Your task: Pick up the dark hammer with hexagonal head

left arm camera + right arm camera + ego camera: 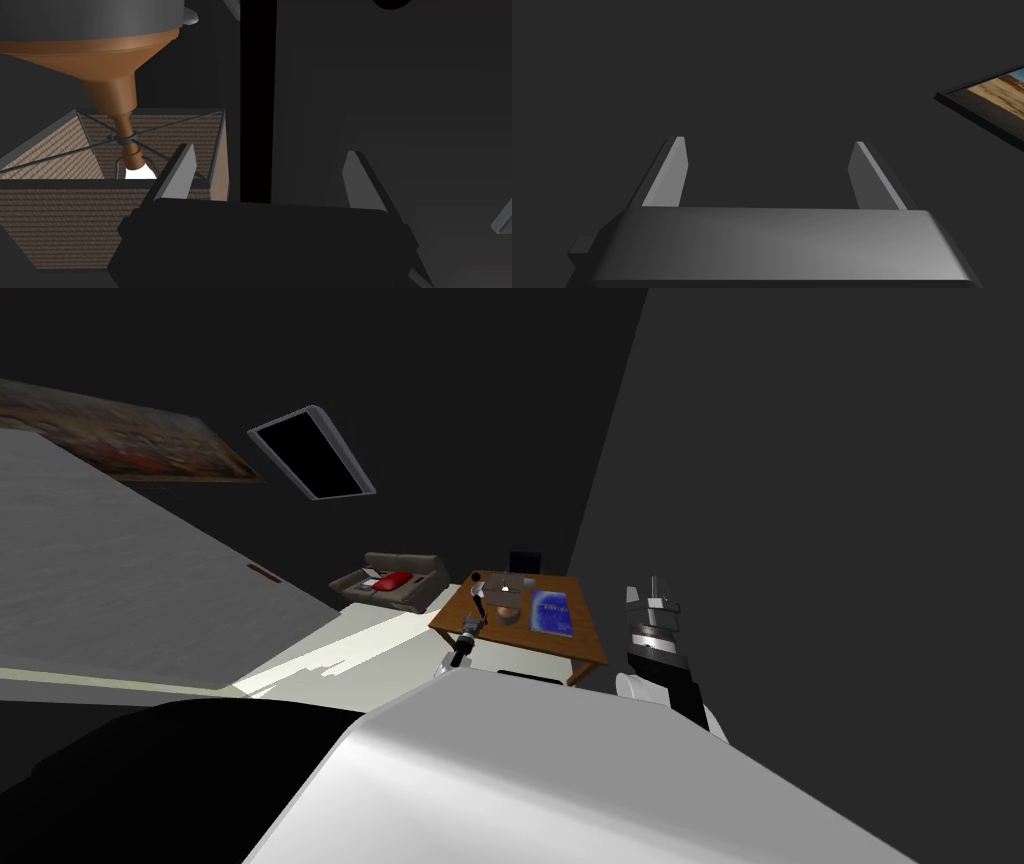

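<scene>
The hammer (pixel 479 594), as far as I could judge, was the slim dark thing with a knobbed far end that lay on the wooden counter (pixel 588 650). It was just beside the lamp (pixel 114 80), on the side away from the blue book (pixel 552 613). Its head shape was too small to tell.

It looked rigid, not fragile, and probably head-heavy. A hold on the handle close to the head should keep it from swinging, though a smooth shaft might slip in so thin a grip.

The left hand (pixel 270 150) was near the lamp, by the hammer's near end, spread wide and empty. The right hand (pixel 767 144) was well apart from the lamp, raised beyond the book's side, equally wide and empty.

I counted one hammer, one lamp, one blue book, one counter and two hands.
</scene>
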